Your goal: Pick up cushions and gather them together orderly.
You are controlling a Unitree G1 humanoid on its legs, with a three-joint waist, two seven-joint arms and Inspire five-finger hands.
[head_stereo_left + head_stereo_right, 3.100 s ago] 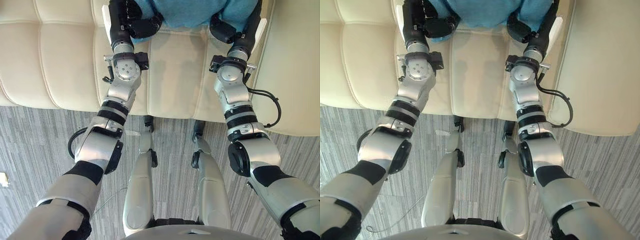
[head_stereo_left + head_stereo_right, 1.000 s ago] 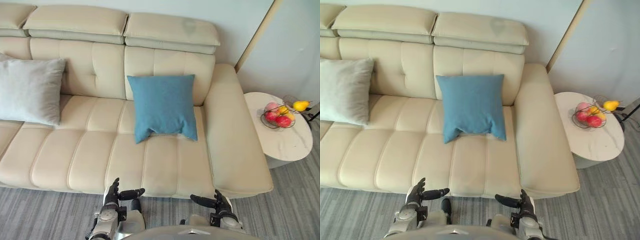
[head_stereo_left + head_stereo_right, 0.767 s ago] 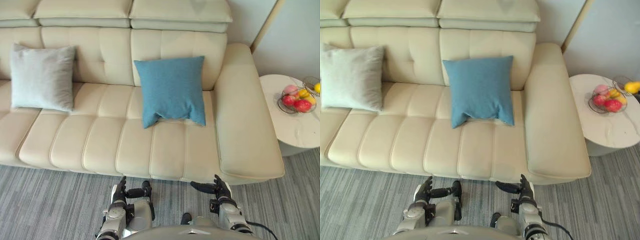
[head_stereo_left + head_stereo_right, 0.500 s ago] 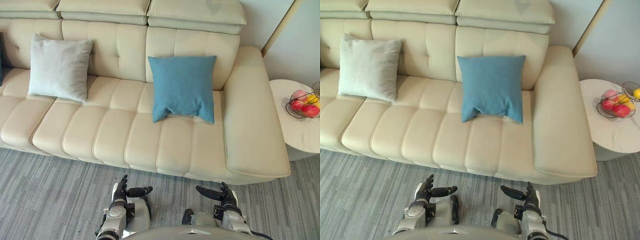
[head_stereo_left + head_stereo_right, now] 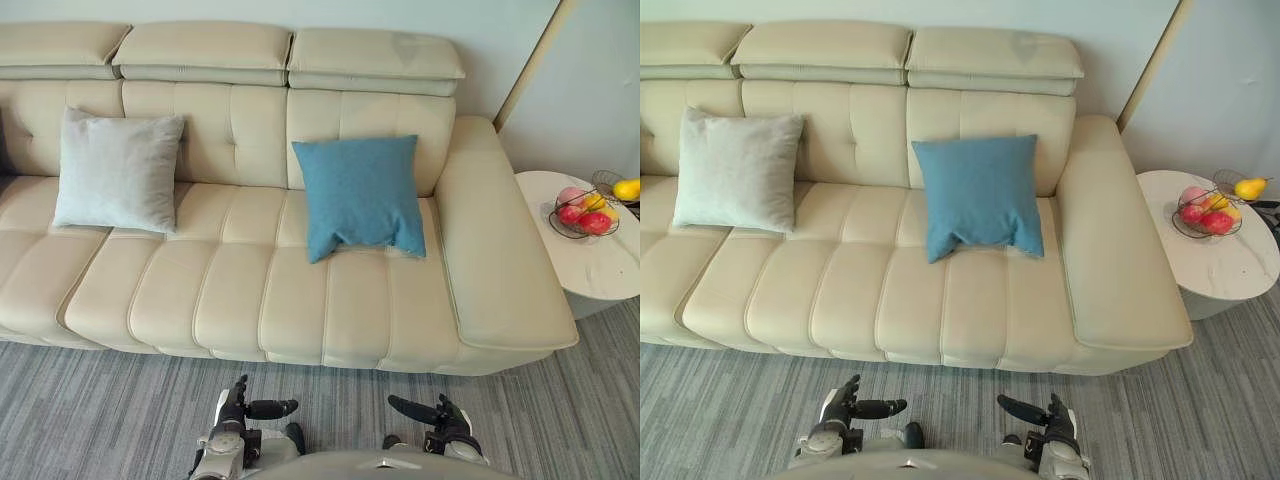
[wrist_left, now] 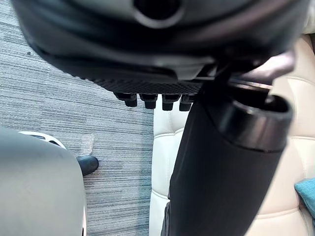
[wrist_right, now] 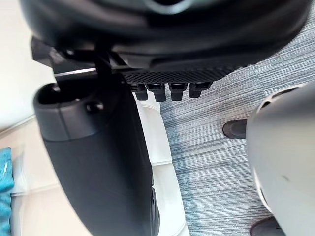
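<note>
Facing: a cream sofa (image 5: 300, 300) that runs across the upper and middle frame, with its armrest at centre right.
Floor: grey striped carpet (image 5: 100, 410) along the bottom of the frame, between the robot and the sofa front.
Side table: round and white (image 5: 590, 275) at the right edge, just beside the armrest. It plays no part in the job.
Grey cushion (image 5: 115, 170): upper left of the frame, upright against the backrest.
Blue cushion (image 5: 360, 195): just right of centre, leaning on the backrest with its lower edge puckered on the seat. It is well apart from the grey one, with bare seat between them.
Fruit basket (image 5: 585, 210): on the table at the right edge, best given a wide berth.
Left hand (image 5: 235, 410): bottom centre-left, low over the carpet. Its fingers are straight, the thumb points inward, and it holds nothing.
Right hand (image 5: 445, 425): bottom centre-right, spread the same way and likewise empty.
Step in hand: backing away, with the blue cushion handled and left on the sofa.
Doing it well: close squarely on one cushion and take it by both side edges with thumbs in front, so the soft filling does not fold. Carry it level, then set it upright against the backrest, touching its partner with the edges lined up.
Risk: a one-sided grip would likely let the cushion droop and land crooked.
</note>
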